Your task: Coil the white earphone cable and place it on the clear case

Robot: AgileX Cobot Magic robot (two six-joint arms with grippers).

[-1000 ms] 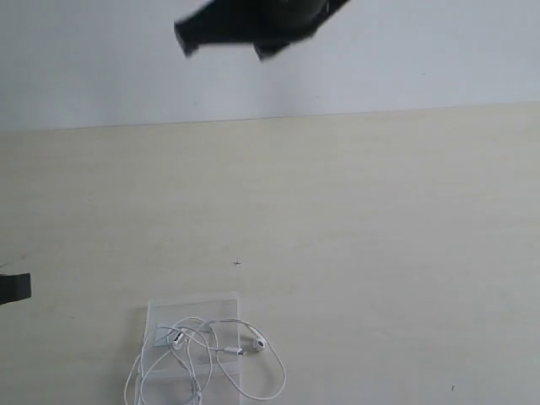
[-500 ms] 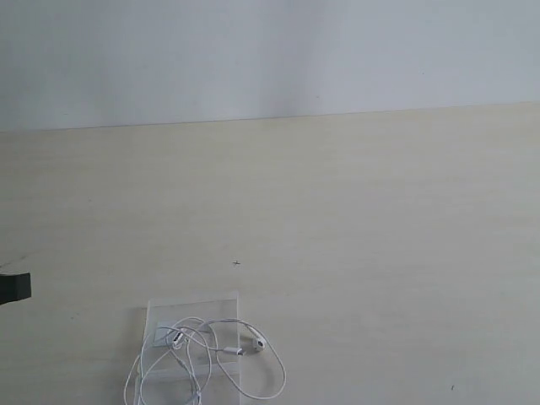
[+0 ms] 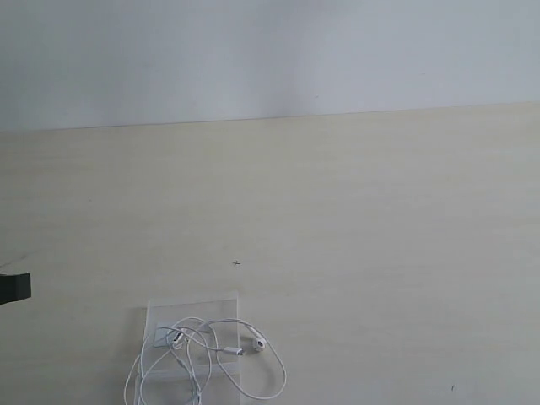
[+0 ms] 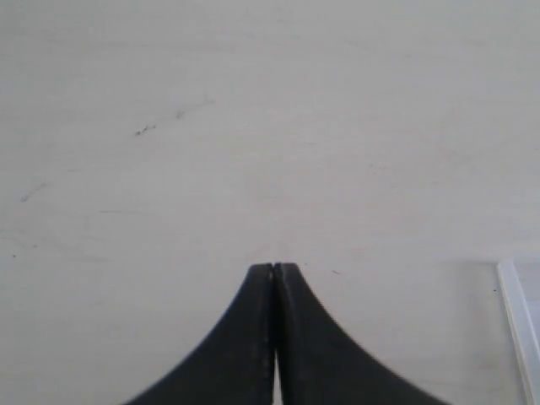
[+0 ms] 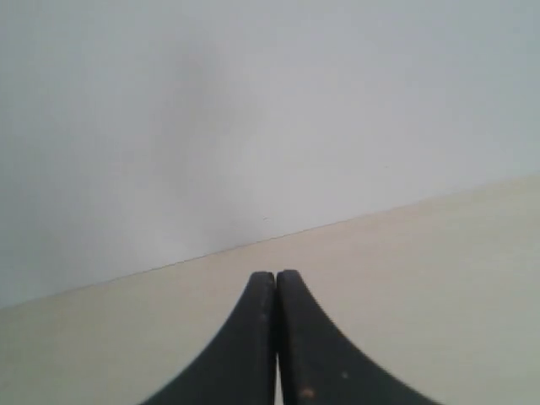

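Note:
The white earphone cable (image 3: 211, 359) lies in loose loops on top of the clear case (image 3: 221, 301) near the front edge of the table, with one loop hanging off the case to the right. The left gripper (image 3: 15, 287) shows only as a dark tip at the left edge of the exterior view, well left of the case. In the left wrist view the left gripper (image 4: 275, 267) is shut and empty over bare table, with a corner of the clear case (image 4: 516, 316) at the side. The right gripper (image 5: 276, 273) is shut and empty, raised and facing the wall; it is out of the exterior view.
The pale wooden table (image 3: 337, 211) runs back to a grey-white wall (image 3: 270, 59). A small dark speck (image 3: 237, 263) marks the table behind the case.
One second ago the right arm showed as a dark blur at the top of the exterior view; it has since left that view. The cable, the case and the left gripper have not moved.

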